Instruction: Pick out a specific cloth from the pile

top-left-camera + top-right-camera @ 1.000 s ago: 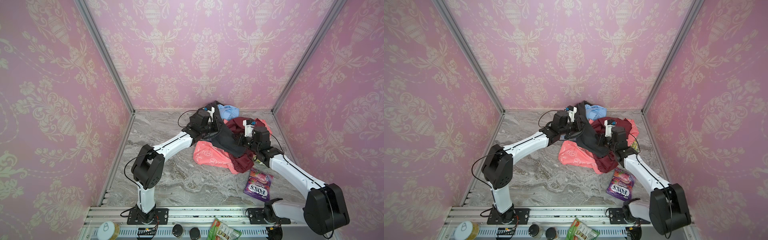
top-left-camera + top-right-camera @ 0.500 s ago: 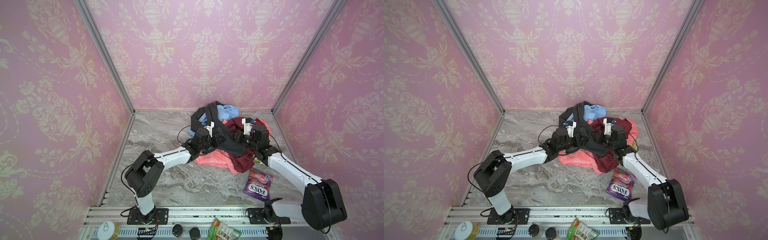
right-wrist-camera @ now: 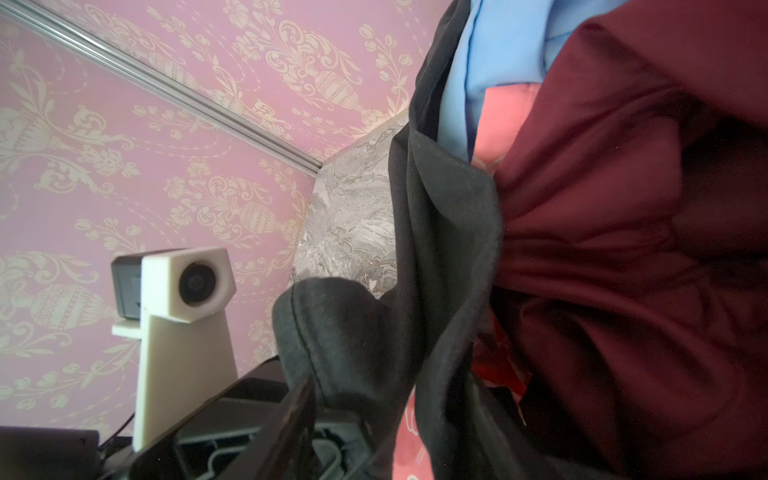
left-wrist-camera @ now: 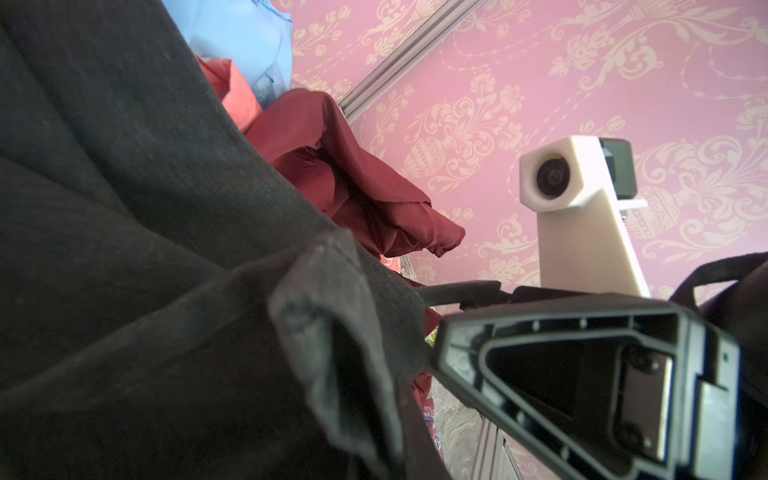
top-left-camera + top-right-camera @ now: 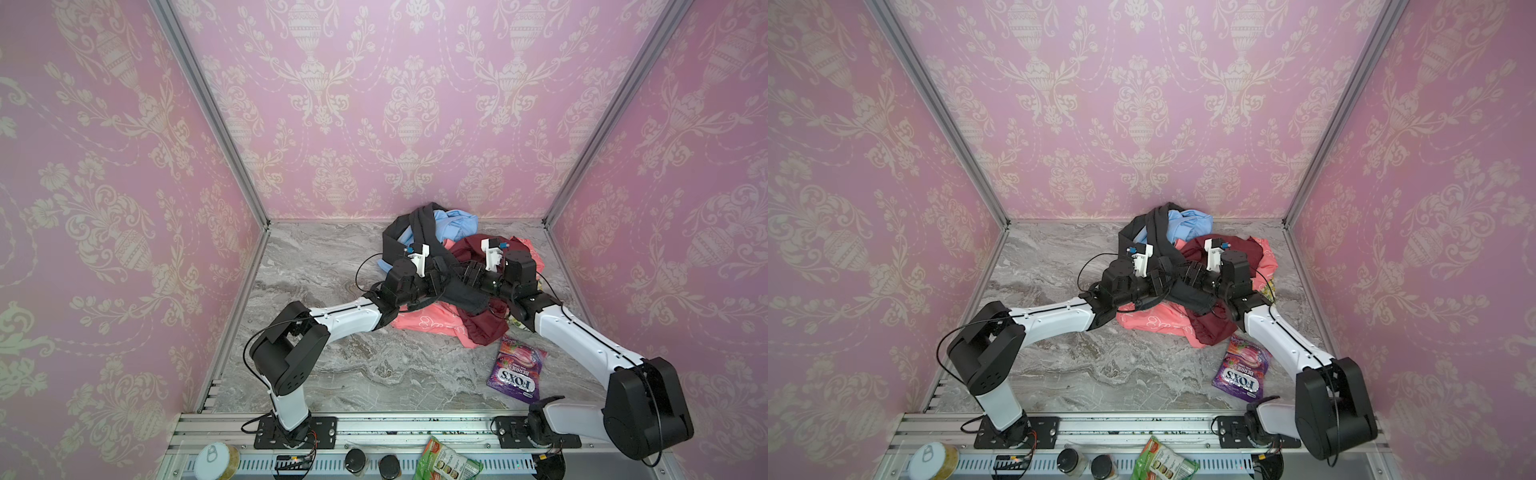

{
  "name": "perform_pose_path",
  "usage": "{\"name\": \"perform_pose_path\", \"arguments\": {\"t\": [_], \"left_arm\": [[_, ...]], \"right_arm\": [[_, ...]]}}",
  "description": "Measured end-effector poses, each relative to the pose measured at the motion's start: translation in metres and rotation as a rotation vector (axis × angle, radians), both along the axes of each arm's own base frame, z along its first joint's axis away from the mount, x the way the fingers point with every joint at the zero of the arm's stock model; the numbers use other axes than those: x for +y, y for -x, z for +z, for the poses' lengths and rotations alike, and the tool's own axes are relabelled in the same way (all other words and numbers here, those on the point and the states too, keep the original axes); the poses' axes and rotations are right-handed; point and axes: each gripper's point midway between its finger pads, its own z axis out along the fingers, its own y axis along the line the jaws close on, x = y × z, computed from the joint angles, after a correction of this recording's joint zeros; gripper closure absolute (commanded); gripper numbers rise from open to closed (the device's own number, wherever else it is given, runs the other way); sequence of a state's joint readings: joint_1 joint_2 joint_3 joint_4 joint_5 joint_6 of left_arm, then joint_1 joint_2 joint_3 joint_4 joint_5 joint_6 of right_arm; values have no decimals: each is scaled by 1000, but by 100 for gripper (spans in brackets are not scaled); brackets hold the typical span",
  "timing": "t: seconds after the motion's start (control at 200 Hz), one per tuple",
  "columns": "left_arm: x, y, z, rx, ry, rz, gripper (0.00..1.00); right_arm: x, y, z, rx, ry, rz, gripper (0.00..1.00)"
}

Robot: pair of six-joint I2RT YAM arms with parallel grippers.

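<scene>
The cloth (image 5: 419, 232) (image 5: 1156, 232) is dark charcoal. It drapes from the back of the pile, over the light blue cloth (image 5: 455, 222), forward across the maroon cloth (image 5: 469, 249) and the coral-pink cloth (image 5: 428, 322). My left gripper (image 5: 437, 276) (image 5: 1163, 278) and right gripper (image 5: 468, 273) (image 5: 1189, 273) meet tip to tip at its middle. In the left wrist view the cloth (image 4: 145, 208) covers my left jaws. In the right wrist view a hemmed fold of the cloth (image 3: 328, 332) lies loose between my parted right jaws.
A purple Fox's candy bag (image 5: 517, 370) lies on the marble floor (image 5: 332, 257) beside my right arm. A green packet (image 5: 451, 461) and a tin (image 5: 216, 459) sit at the front rail. Pink patterned walls close in three sides.
My left gripper came forward from the back of the pile to the middle, dragging the cloth with it. The right gripper's jaws have parted. A loop of the cloth now lies over the blue one.
</scene>
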State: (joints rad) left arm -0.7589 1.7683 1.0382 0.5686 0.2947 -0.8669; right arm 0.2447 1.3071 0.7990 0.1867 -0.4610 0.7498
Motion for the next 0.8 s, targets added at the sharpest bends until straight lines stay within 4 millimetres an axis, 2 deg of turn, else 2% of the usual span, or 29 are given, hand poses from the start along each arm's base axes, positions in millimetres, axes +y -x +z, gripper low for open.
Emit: {"name": "perform_pose_path", "arguments": {"t": [0.08,0.195,0.32,0.49,0.801], "left_arm": [[-1,8,-10,2,-16,-28,70],[-4,17,-16,-2,-31,-65,53],[-8,25,-17,-26,-48,-96,44],[-5,34,-20,-36,-67,-115,40],[7,58,-17,-71,-42,-175,38]], "right_arm": [[1,0,1,16,-28,-9,36],[1,0,2,30,-46,-17,35],[0,2,-3,51,-38,-17,34],[4,4,-14,83,25,3,31],[8,5,-18,94,103,44,25]]}}
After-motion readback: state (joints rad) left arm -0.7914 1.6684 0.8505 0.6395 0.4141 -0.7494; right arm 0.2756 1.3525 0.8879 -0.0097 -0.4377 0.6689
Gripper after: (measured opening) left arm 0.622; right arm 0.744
